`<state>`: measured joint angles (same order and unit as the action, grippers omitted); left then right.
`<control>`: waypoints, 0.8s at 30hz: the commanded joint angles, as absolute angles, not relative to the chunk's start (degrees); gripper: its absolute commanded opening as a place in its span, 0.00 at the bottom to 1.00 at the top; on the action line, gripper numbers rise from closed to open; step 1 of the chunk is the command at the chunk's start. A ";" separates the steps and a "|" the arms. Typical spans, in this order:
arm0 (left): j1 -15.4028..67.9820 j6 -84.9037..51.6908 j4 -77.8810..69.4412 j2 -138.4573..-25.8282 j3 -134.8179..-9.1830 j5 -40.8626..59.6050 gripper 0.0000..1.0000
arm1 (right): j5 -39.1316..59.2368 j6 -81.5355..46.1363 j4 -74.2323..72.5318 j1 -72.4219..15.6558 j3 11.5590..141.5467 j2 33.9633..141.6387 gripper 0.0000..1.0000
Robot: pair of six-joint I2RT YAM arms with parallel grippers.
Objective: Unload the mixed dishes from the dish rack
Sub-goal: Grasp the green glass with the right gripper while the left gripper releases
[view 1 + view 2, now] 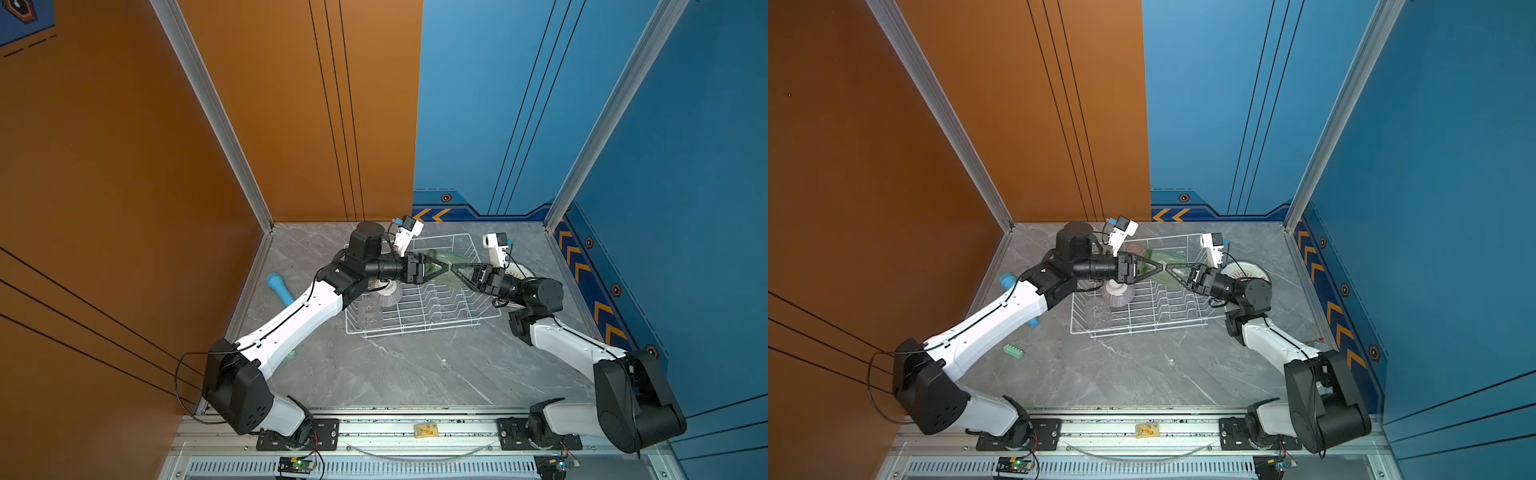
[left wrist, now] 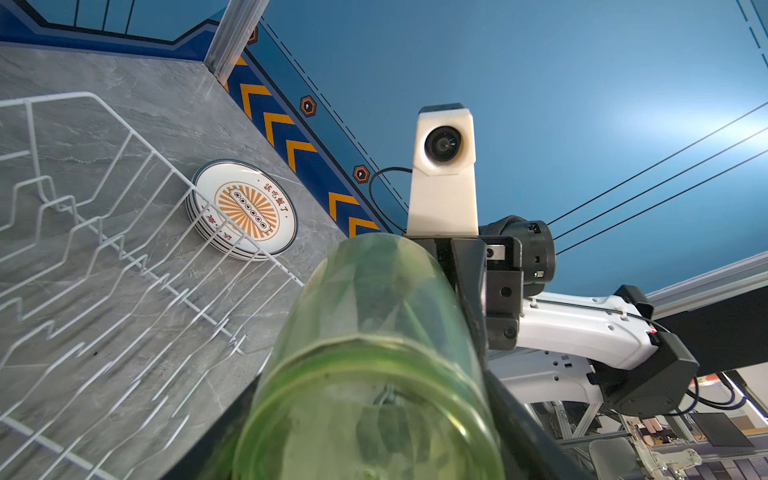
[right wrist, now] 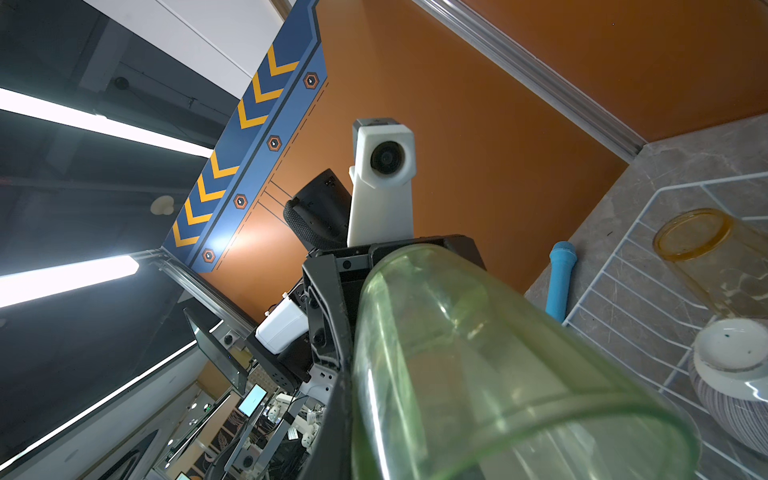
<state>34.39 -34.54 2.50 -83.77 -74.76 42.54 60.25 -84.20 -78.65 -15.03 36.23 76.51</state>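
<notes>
Now, above the rack [image 1: 395, 329] and past the bowl [image 1: 388, 295], the tumbler [image 1: 444, 258] hangs level between both arms. The right gripper [image 1: 457, 270] is pinched together on its wall. The left gripper [image 1: 444, 267] straddles it, jaws wide, pressure unclear. Probably a handover: clear the left fully before swinging toward the plates [image 1: 521, 272].

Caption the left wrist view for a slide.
A green tumbler held over the dish rack, facing the right wrist camera; stacked plates sit outside the rack.
</notes>
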 commanded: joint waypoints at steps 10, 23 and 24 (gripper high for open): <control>33.59 -31.10 3.98 -79.87 -72.01 37.36 0.81 | 62.07 -72.66 -60.50 -15.90 39.00 68.92 0.00; 31.77 -20.52 27.86 -73.39 -74.04 19.39 0.80 | 43.38 -21.51 22.28 -18.00 56.48 53.11 0.00; 31.82 -20.03 29.63 -72.89 -74.09 17.77 0.80 | 41.50 -19.72 26.34 -18.25 57.96 52.76 0.00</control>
<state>32.14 -24.25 20.08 -74.22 -72.66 25.61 49.95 -34.04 3.88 -17.52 54.26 54.22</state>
